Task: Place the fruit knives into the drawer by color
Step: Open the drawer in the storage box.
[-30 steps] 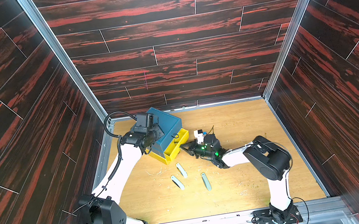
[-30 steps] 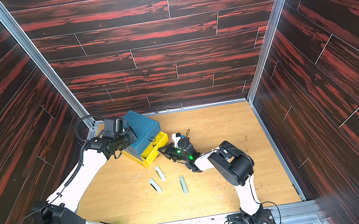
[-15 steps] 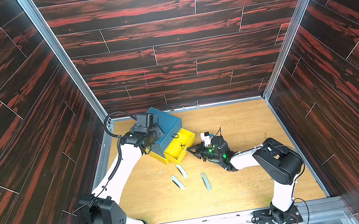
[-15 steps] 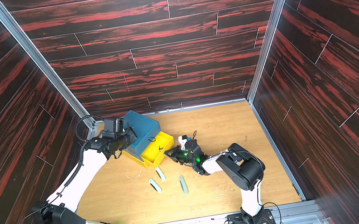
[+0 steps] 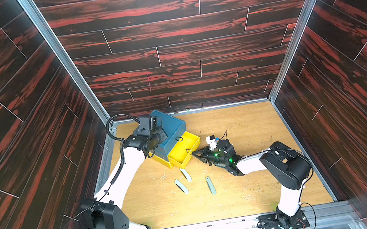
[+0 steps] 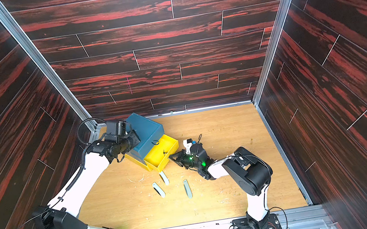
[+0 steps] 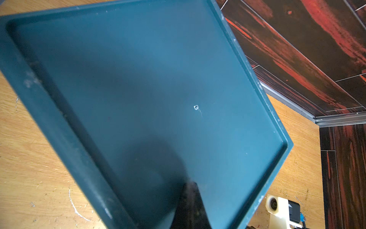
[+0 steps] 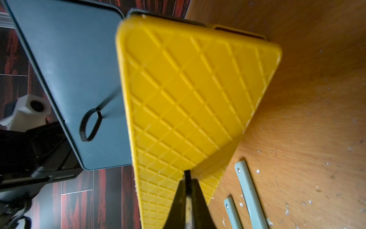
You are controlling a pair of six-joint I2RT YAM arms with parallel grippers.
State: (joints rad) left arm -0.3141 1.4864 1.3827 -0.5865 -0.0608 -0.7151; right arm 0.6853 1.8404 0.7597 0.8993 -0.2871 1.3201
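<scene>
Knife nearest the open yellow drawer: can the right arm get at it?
Likely yes: the knife lies uncovered on the table near the right gripper, once its jaws release the pull loop.

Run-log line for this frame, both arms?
left gripper: shut, resting on chest top | right gripper: shut on loop pull of open yellow drawer | knives: three on table
</scene>
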